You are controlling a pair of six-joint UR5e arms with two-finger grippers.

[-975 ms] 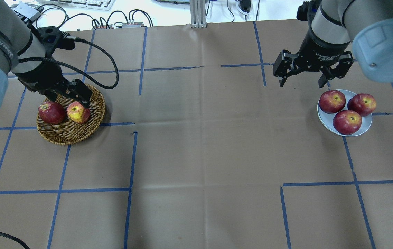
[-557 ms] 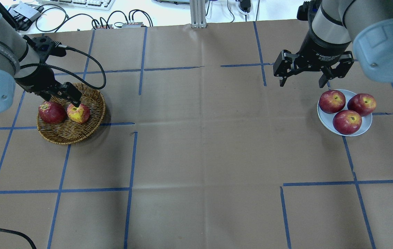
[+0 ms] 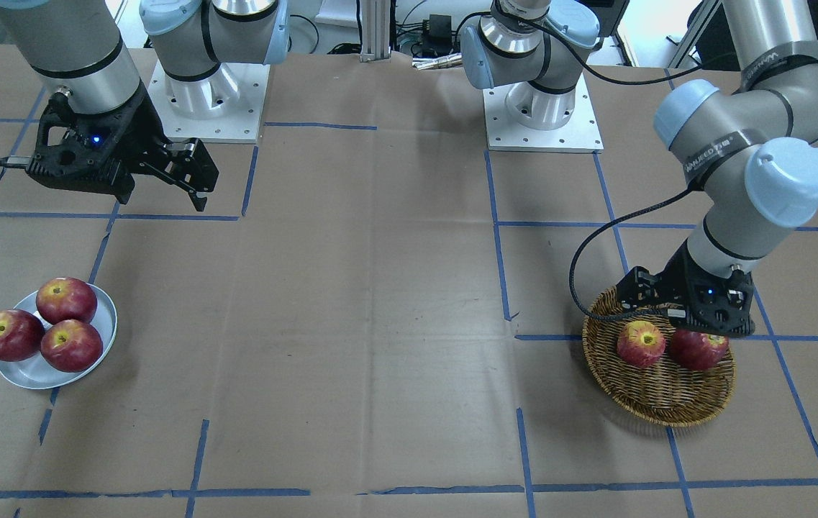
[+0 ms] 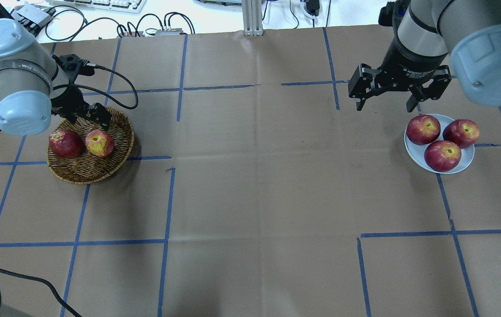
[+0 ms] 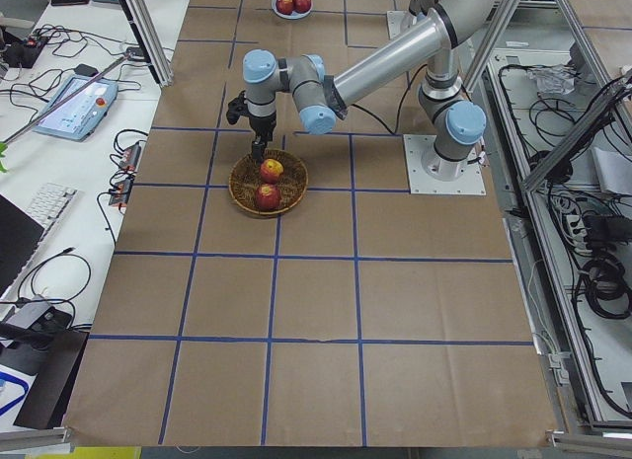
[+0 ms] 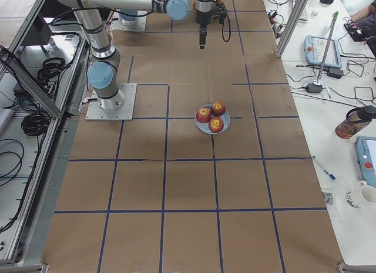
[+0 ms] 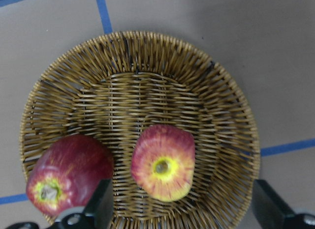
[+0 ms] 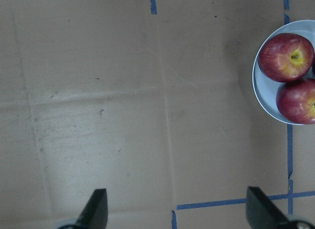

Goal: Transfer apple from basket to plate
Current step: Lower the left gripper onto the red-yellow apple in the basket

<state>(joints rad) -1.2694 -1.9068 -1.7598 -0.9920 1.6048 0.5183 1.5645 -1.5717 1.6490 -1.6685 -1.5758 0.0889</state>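
Observation:
The pinkish-red apple (image 4: 99,143) with a yellow top lies in the wicker basket (image 4: 123,132) at the table's left, next to a darker red apple (image 4: 65,143). My left gripper (image 4: 86,118) hangs low over the basket's back part, open and empty. In the left wrist view the apple (image 7: 163,162) lies between the lines of the two fingers (image 7: 101,209), not touched. The pale plate (image 4: 414,150) at the right holds three dark red apples. My right gripper (image 4: 384,105) is open and empty, up behind the plate's left side.
Brown paper with blue tape lines covers the table (image 4: 259,185). Cables and a keyboard lie beyond the back edge. The left arm's cable (image 4: 122,83) loops over the table behind the basket. The arm bases (image 3: 542,108) stand at the robot side.
My left arm has come down over the basket, and its gripper has drawn slightly toward the basket's back rim. The apples and the right arm have not moved.

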